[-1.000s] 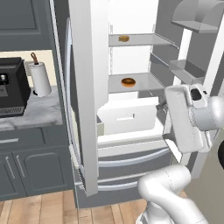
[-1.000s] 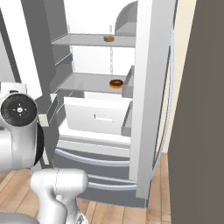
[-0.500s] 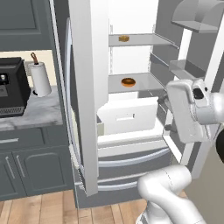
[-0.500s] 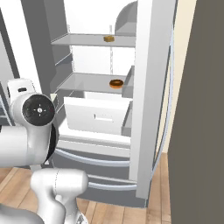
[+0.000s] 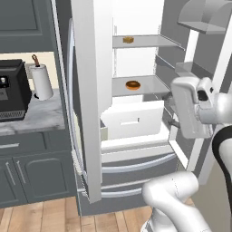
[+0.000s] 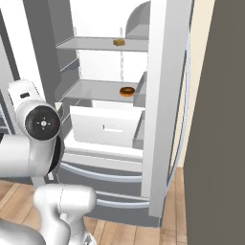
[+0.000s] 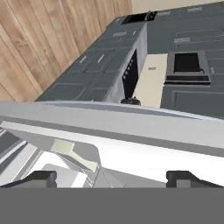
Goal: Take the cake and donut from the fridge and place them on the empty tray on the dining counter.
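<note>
The fridge [image 5: 90, 113] stands with its doors swung open and its white interior showing. On the top shelf sits the small tan cake [image 5: 128, 40] [image 6: 118, 42]. One shelf lower lies the dark-glazed donut [image 5: 132, 84] [image 6: 127, 91]. My gripper [image 5: 171, 110] hangs in front of the open compartment, to the right of the donut and a little lower, well apart from it. Its two dark fingertips [image 7: 39, 177] stand wide apart at the bottom of the hand view, so the gripper [image 7: 111, 179] is open with nothing between them. The tray and the dining counter are out of view.
A white drawer [image 5: 133, 120] sits under the donut's shelf. The left fridge door [image 5: 93, 68] juts toward me. Left of it, a wall counter [image 5: 31, 118] carries a black coffee machine [image 5: 11, 90] and a paper towel roll [image 5: 43, 81]. The right door [image 6: 165, 95] stands open too.
The hand has risen a little and the arm has swung further in front of the open fridge. The fingers have stayed apart. Cake and donut have not moved.
</note>
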{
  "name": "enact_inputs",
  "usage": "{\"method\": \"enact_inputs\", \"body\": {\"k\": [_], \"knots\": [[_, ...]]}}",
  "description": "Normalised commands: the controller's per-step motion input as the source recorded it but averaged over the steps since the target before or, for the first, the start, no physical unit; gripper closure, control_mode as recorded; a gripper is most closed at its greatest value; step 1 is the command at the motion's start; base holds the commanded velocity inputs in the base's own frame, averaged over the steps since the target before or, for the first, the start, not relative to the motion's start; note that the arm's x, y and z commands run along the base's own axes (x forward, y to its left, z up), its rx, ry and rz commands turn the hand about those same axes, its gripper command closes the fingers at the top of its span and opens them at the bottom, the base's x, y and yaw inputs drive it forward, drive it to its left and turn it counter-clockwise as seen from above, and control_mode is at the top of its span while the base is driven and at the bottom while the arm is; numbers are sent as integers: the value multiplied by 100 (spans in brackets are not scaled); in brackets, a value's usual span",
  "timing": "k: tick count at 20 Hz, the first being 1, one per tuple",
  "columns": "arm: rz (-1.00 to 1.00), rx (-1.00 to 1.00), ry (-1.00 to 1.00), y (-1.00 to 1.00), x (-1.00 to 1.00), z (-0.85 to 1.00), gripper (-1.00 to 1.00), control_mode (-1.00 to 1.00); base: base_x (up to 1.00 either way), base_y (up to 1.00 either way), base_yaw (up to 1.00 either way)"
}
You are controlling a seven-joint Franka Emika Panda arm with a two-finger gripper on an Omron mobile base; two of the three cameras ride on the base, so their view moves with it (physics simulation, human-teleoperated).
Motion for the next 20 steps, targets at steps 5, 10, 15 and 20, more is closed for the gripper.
{"method": "enact_inputs", "body": {"k": [5, 10, 15, 20], "knots": [[-1, 9, 0, 1, 11, -3, -100, -100, 0, 0, 0], [0, 13, 0, 6, 39, -20, -100, -100, 0, 0, 0], [0, 9, 0, 24, 73, -26, -100, -100, 0, 0, 0], [0, 2, 0, 14, 50, -11, -100, -100, 0, 0, 0]]}}
